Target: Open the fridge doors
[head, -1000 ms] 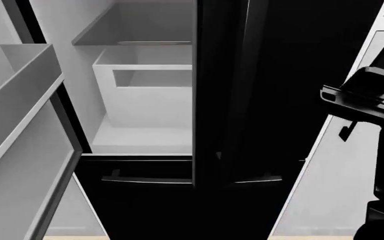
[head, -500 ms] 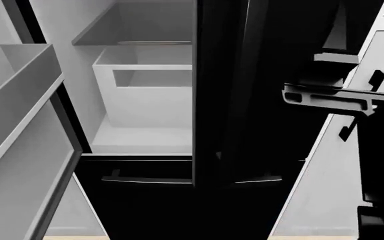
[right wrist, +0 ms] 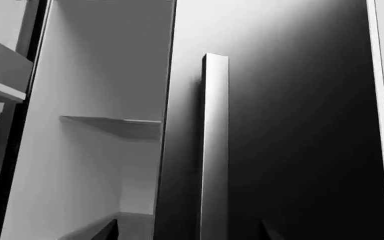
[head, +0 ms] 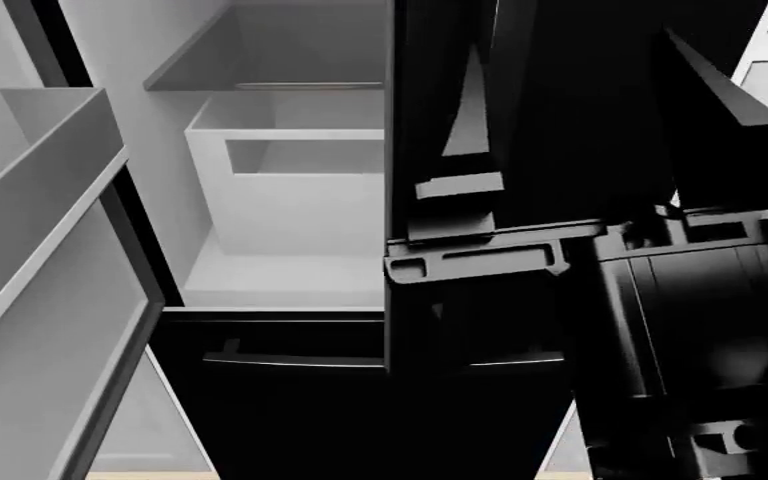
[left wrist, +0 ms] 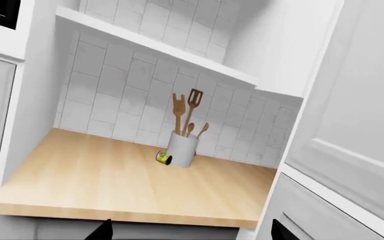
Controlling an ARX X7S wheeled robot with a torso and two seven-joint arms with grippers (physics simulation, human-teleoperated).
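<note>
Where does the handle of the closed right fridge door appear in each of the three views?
Head view: handle, just right of centre, its lower part behind the right hand.
Right wrist view: handle, centre, upright.
Left wrist view: not in it.
Shared landmark: the open compartment's shelf.

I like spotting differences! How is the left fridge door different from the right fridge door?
The left fridge door is swung open, showing its light grey inner face and a box-shaped bin; the right fridge door is shut, showing only its glossy black front. The right gripper is in front of the right door; nothing is near the left one. Both are tall.
</note>
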